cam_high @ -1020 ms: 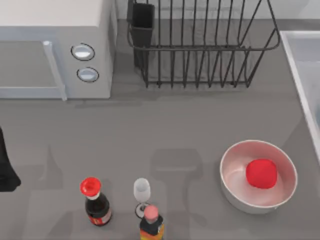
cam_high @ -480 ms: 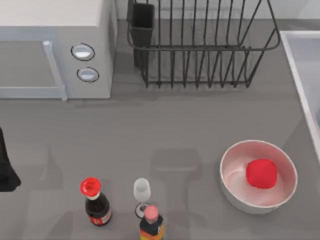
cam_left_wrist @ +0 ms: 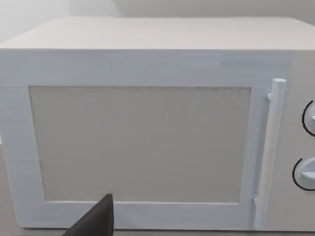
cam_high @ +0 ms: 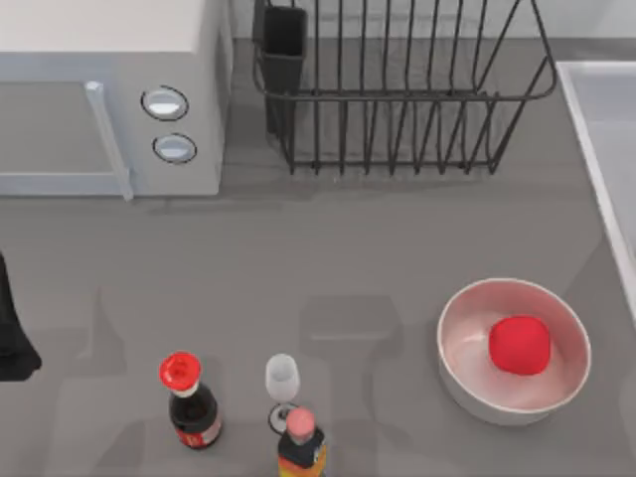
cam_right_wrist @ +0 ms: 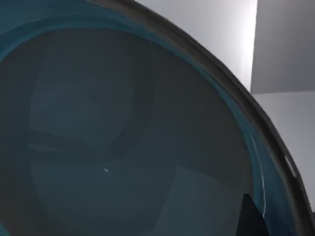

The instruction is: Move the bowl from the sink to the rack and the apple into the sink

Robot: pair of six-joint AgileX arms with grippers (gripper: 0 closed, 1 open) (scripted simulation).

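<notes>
Over the counter (cam_high: 348, 238) almost nothing had changed within the last second, the apple (cam_high: 520, 345) resting in the white bowl (cam_high: 467, 383) and the bowl (cam_right_wrist: 123, 137) close under the right wrist camera, so both moves remained undone; either gripper's state I cannot tell.

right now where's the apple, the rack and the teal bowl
apple (cam_high: 520, 345), top view, on its red top, lying in the white bowl (cam_high: 467, 383)
rack (cam_high: 397, 95), top view, on its front rail
bowl (cam_right_wrist: 113, 147), right wrist view, on its teal inner wall
</notes>
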